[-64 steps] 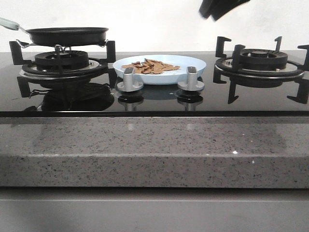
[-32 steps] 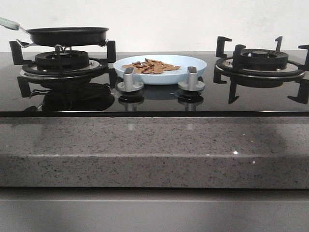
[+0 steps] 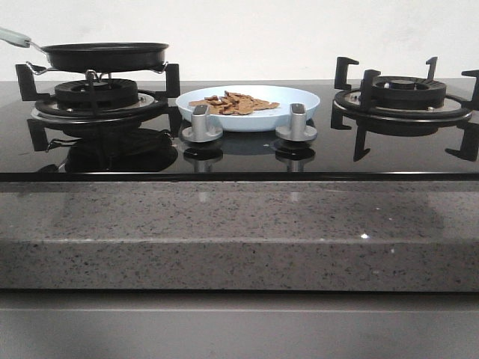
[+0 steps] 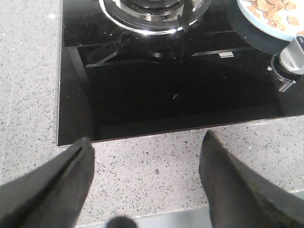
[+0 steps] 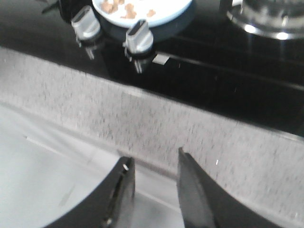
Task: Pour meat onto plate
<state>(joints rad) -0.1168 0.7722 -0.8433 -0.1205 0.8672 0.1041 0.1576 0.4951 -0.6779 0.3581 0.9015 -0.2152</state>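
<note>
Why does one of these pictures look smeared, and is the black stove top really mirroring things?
The right wrist view is blurred, so the knobs and granite counter look soft; the left wrist view is sharp. In the front view the glossy glass hob mirrors the left burner and knobs, and the plate reads clearly.

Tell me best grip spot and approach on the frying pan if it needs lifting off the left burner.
Judging by pose, the pale handle: it sticks out past the left edge of the frying pan, clear of the burner grate prongs. Bring the left gripper in from the left, jaws across the handle. The pan's rim is low and wide, a poorer hold.
</note>
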